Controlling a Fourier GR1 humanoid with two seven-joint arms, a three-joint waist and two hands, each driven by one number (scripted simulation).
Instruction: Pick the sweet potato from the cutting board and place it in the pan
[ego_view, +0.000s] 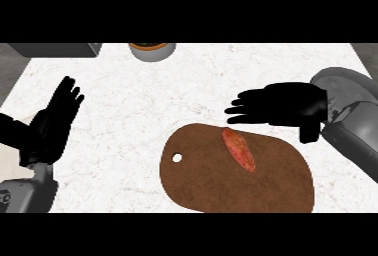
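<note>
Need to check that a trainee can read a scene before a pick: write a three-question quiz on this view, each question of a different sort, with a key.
1. True or false: the sweet potato lies on the cutting board.
2. The right hand is: A) curled round the sweet potato; B) open, holding nothing; C) inside the pan.
3. Fill in: the pan shows at the view's ___ edge, partly hidden by the forearm.

Key: 1 true; 2 B; 3 right.
</note>
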